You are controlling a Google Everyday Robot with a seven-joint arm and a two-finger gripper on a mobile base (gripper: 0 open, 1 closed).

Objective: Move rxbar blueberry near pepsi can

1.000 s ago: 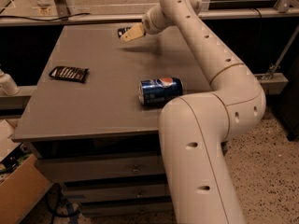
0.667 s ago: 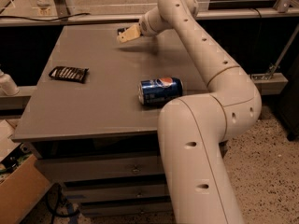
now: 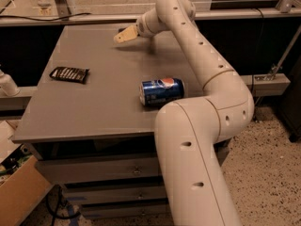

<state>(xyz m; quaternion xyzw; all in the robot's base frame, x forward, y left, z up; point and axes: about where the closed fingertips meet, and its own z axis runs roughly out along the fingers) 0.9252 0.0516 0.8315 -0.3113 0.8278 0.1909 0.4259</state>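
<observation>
- Leftward a touch since a second ago: my gripper [image 3: 119, 37] hangs low over the far side of the table [image 3: 94, 112]. Open or shut, I cannot tell, but it is holding nothing.
- rxbar blueberry: I cannot make it out.
- pepsi can [image 3: 162, 91] lies on its side near the front edge, well apart from the gripper.
- striped dark wrapper [image 3: 69, 74] lies at left.

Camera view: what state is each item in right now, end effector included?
pepsi can: lying on its side, front right of the table, nothing touching it.
striped dark wrapper: lying flat at the left, apart from the can.
end effector: low over the table's far end, well away from the can.
rxbar blueberry: cannot be made out, possibly hidden at the end effector.
drawers: shut.
</observation>
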